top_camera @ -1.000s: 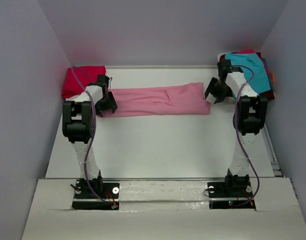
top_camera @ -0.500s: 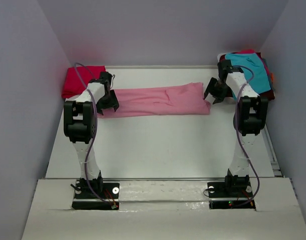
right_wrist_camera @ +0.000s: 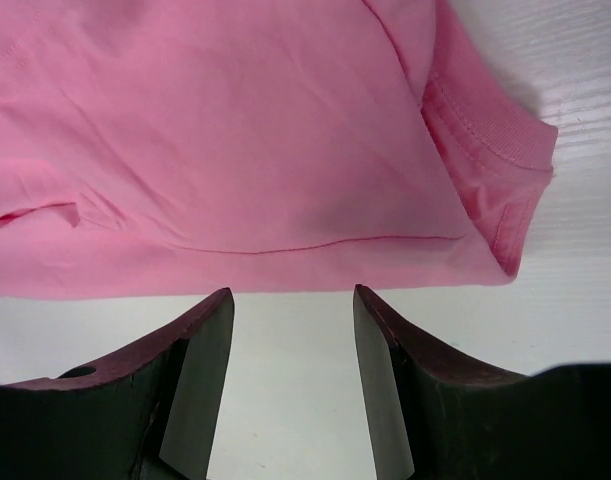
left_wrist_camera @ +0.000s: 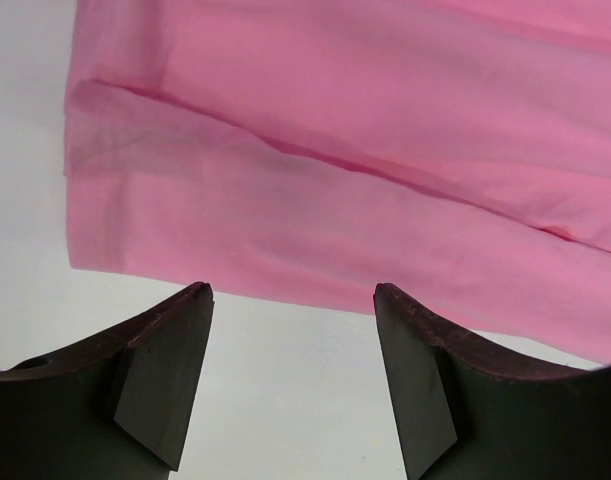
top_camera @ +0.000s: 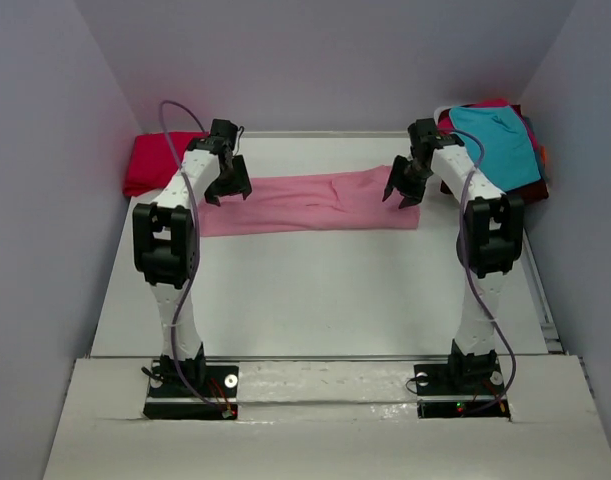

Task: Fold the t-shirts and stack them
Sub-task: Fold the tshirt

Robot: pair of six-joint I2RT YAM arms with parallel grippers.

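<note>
Pink cotton tee (top_camera: 310, 202) was found laid as a long folded strip across the far half of the table (top_camera: 315, 310), running left to right. A crimson t-shirt (top_camera: 150, 160) was noted folded in the far left corner. A heap topped by a teal t-shirt (top_camera: 500, 140), with a maroon t-shirt (top_camera: 525, 188) beneath it, was noted in the far right corner.

- Left gripper (top_camera: 228, 185) was seen poised over the strip's left end. Its jaws were apart and nothing was held between them. In the left wrist view, layered edges and a lengthwise crease were seen just ahead of the fingertips (left_wrist_camera: 197, 295).
- Right gripper (top_camera: 403, 190) was seen over the right end. Its jaws were likewise apart and empty. In the right wrist view, a ribbed stitched band was seen at the far corner. Collar or cuff could not be told.
- Contact with the cloth could not be confirmed for either claw.

Step judged: the lengthwise fold appeared finished, and the crosswise fold not yet begun.

Next move judged: a firm pinch through all layers at an end would be required. That end would then be carried over the other with edges kept aligned, before transfer to the crimson stack.
</note>
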